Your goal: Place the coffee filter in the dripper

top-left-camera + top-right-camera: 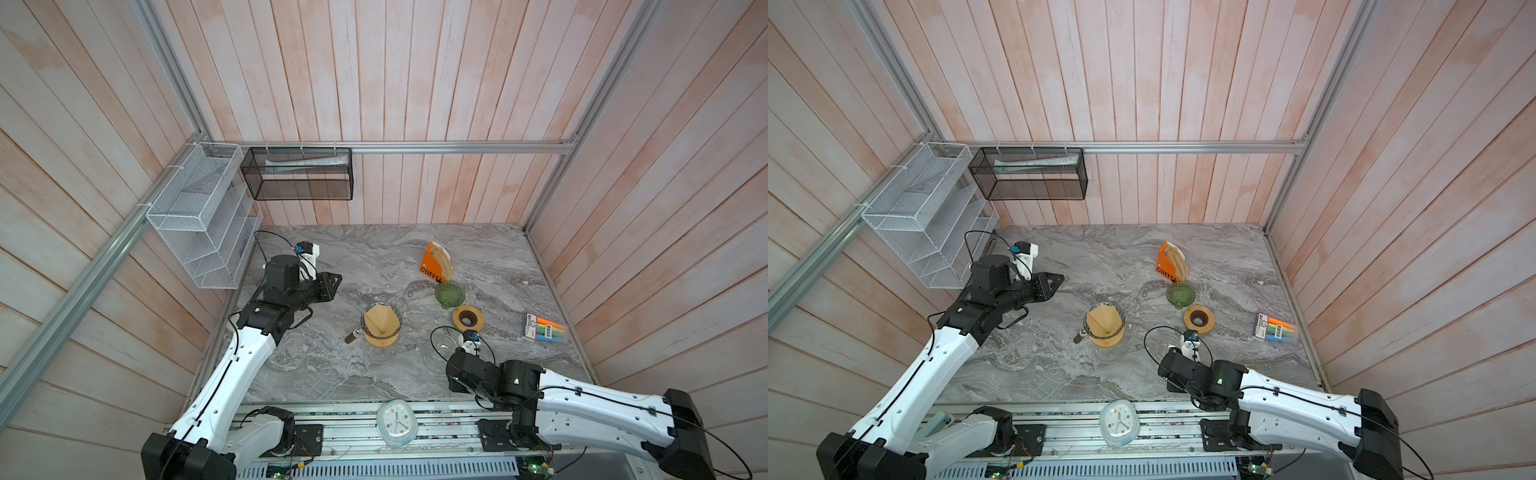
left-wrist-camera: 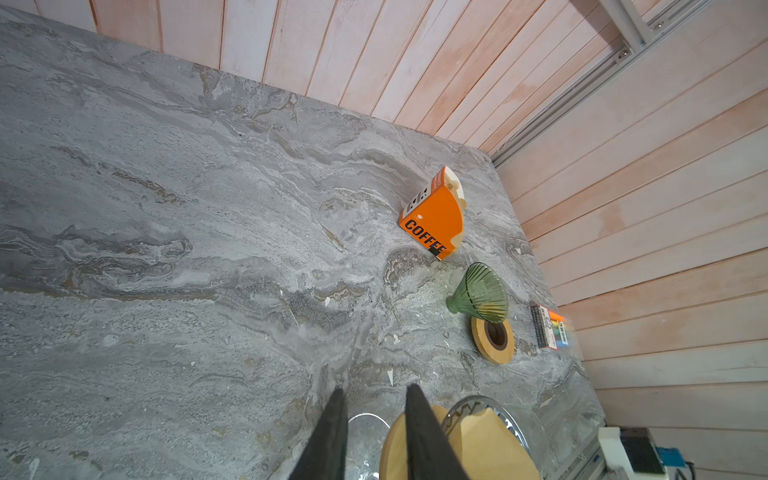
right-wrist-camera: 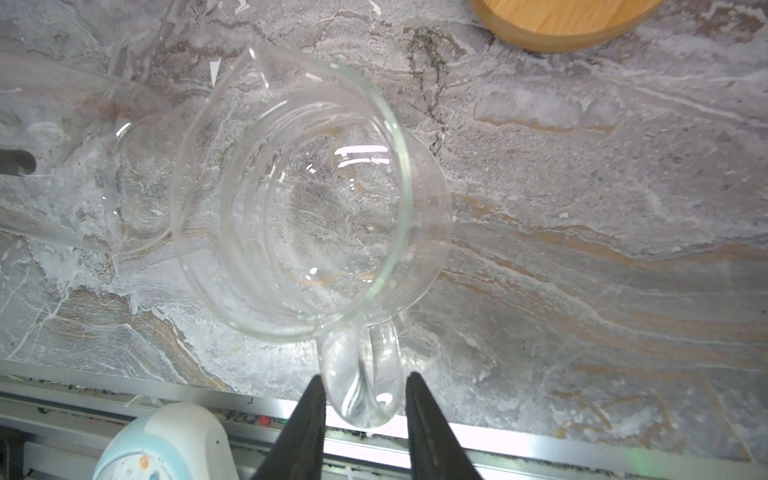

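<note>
Worktop (image 1: pixel 332 374): grey veined stone pattern, matt and flat. Coffee filter (image 1: pixel 379 321): tan paper folded to a cone, seated point-down inside the dripper (image 1: pixel 399 326), near mid-table in both top views. Dripper: clear glass funnel with a pale round wooden collar (image 1: pixel 380 341), set on a clear glass vessel, with a short dark handle (image 1: pixel 351 336) projecting to one side. Further back, orange cardboard filter box (image 1: pixel 432 264), wedge-shaped, printed COFFEE, more tan filters fanned inside. Just beside it, green ribbed glass cone (image 1: pixel 449 293), wide mouth upward, and a flat wooden ring (image 1: pixel 467 318) with a dark centre hole. Pack of coloured markers (image 1: pixel 544 328) near the right edge. Left gripper (image 2: pixel 375 388): black tapered fingers, moderately parted, gripping nothing, raised clear of the dripper. Right gripper (image 3: pixel 365 379): jaws moderately parted, astride the looped handle (image 3: pixel 361 365) of a clear glass pitcher (image 3: pixel 257 249) standing upright on the worktop; fingers (image 3: pixel 428 424) very close to the glass on both sides, actual clamping not determinable
</note>
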Available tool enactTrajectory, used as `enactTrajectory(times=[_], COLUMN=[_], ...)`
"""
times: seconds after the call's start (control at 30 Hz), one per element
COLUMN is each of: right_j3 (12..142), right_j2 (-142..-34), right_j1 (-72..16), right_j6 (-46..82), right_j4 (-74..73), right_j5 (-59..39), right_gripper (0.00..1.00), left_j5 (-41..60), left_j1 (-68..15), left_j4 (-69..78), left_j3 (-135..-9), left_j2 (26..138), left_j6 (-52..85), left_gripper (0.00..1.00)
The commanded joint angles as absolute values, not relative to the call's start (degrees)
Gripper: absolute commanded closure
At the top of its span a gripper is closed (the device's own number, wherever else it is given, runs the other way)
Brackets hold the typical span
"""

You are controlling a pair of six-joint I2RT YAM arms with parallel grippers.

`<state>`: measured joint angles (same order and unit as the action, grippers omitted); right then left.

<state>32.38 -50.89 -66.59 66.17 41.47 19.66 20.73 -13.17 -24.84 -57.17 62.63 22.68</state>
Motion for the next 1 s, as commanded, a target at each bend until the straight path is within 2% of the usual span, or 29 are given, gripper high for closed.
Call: enactTrajectory(times=[0.0,0.63,0.97], right_j3=[31.4,32.5,33.7], right_j2=[-50.7,-51.1,-52.5], right_j1=[-64.8,-55.7,-53.0], right_j6=[65.2,57.4,54.1], right_j4=[44.0,42.8,40.9], right_j5=[20.0,18.6,18.5], right_gripper=[0.66,0.66,0.59], left_j5=[21.2,22.7,22.6], left_j1=[-13.0,-13.0,-13.0], left_j4=[-24.2,-24.1,-23.9], left_j3=[-58.0,-59.4,-59.2], left_j2=[63.1,64.6,64.2], left_j6=[22.4,22.0,22.3], left_gripper=[0.72,0.72,0.72])
